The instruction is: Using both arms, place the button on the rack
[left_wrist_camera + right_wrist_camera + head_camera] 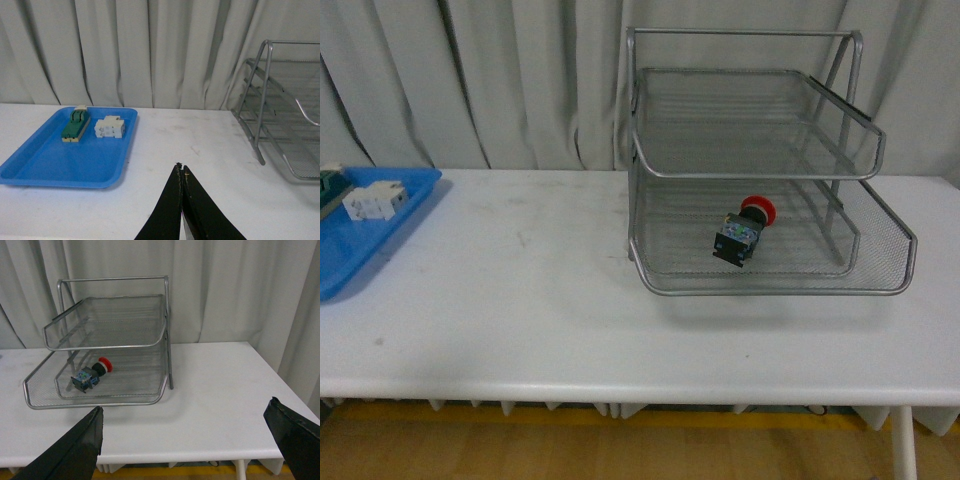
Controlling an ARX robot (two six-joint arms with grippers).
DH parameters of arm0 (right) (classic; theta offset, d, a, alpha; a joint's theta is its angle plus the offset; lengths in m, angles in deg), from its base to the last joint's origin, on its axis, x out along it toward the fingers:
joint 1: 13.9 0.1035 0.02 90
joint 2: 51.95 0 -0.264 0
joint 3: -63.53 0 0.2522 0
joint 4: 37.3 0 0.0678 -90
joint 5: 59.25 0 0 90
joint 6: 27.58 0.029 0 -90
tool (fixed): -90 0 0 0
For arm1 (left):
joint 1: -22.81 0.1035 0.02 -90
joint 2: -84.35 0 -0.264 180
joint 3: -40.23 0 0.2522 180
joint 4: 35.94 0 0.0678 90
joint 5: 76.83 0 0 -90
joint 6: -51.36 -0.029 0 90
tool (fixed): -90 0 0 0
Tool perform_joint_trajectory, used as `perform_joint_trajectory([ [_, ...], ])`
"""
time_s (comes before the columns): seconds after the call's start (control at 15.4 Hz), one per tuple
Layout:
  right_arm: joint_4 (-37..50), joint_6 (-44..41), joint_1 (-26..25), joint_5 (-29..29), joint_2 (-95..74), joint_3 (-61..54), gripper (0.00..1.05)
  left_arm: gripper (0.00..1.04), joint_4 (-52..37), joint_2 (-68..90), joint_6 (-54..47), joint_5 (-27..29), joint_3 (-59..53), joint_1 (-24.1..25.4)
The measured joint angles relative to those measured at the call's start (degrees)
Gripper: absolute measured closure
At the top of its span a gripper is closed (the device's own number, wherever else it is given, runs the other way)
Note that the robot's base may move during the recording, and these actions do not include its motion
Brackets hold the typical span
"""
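Table [520, 330] is carrying the rack [740, 120] on the robot's right, open side facing the arms, presumably for easy reach. Button [744, 232] is lying tipped over inside a lower tier (which of the 2 is unclear), red cap pointing rearward, dark body forward. Left gripper [181, 172] is sitting pinched closed and empty. Right gripper [185, 407] is gaping wide, holding nothing. Placement is looking done.
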Motion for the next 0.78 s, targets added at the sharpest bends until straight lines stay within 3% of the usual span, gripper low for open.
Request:
perform_joint_trajectory([
  [0.13,0.0,0.0,0.0,0.1,0.0,0.0,0.06,1.03,3.3,-4.6,0.0,-0.7,-1.2,-0.4],
  [0.19,0.0,0.0,0.0,0.0,0.0,0.0,0.06,1.03,0.6,-5.4,0.0,-0.7,-2.9,-0.4],
  [0.78,0.0,0.0,0.0,0.1,0.0,0.0,0.06,1.03,18.3,-23.2,0.0,-0.7,-3.7,-0.4],
])
